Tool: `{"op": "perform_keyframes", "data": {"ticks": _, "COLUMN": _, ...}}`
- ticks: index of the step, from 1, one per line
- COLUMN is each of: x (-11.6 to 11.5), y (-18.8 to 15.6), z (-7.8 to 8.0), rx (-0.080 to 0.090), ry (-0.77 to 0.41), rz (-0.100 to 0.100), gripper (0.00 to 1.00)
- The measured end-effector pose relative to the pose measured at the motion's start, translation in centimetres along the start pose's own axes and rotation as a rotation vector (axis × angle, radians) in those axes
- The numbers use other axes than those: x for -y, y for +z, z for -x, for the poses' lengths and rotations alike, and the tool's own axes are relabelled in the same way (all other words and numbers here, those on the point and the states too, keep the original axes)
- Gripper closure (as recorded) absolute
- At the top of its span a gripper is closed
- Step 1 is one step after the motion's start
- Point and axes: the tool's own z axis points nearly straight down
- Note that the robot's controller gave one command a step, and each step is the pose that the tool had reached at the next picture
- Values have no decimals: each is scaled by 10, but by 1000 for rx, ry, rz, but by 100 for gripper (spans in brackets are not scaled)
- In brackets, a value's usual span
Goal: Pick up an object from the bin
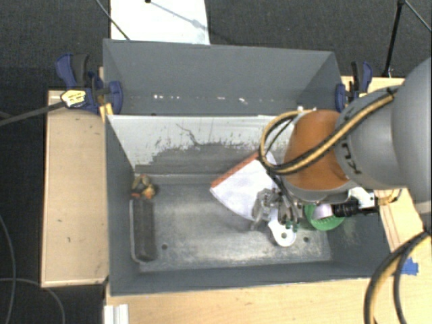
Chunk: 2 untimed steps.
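My gripper [275,211] is low at the bin's right, under the orange wrist cover. It sits at the lower right edge of a white flat packet with an orange border [239,184], which lies tilted in the middle right of the bin. Just below the gripper lies a small white piece with a green spot [284,236]. To its right a round green thing [325,221] is partly hidden by the arm. I cannot tell whether the gripper touches the packet.
A long dark grey object with a brown knobbly end [144,218] lies along the bin's left wall. The arm and its cables cover the right end of the bin. Bare floor lies between the dark object and the packet.
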Motion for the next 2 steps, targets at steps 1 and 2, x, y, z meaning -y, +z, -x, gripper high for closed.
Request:
{"op": "perform_keyframes", "data": {"ticks": 1, "x": 0, "y": 0, "z": 0, "rx": 1, "ry": -2, "rz": 0, "gripper": 100}}
{"op": "perform_keyframes", "data": {"ticks": 2, "x": 20, "y": -189, "z": 13, "rx": 10, "ry": 2, "rz": 2, "gripper": 100}}
